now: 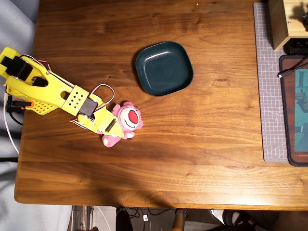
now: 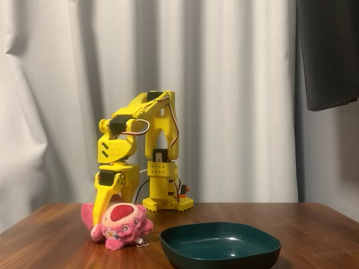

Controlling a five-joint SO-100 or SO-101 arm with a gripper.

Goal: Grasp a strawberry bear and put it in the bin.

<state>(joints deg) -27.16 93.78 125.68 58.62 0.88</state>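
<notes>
The pink strawberry bear (image 1: 127, 117) with its red nose lies on the wooden table, left of centre in the overhead view. My yellow gripper (image 1: 117, 130) comes in from the left and is shut on the bear's body, squeezing it. In the fixed view the bear (image 2: 121, 223) sits on the table with the gripper (image 2: 104, 213) pressed against its left side. The bin (image 1: 163, 68), a dark teal rounded-square dish, stands empty up and to the right of the bear, apart from it. From the fixed view the bin (image 2: 220, 245) is at the front, right of the bear.
The arm's base (image 1: 19, 72) sits at the table's left edge. A grey cutting mat (image 1: 269, 82), a wooden box (image 1: 284, 21) and a dark pad (image 1: 296, 110) with a cable line the right side. White curtains hang behind in the fixed view.
</notes>
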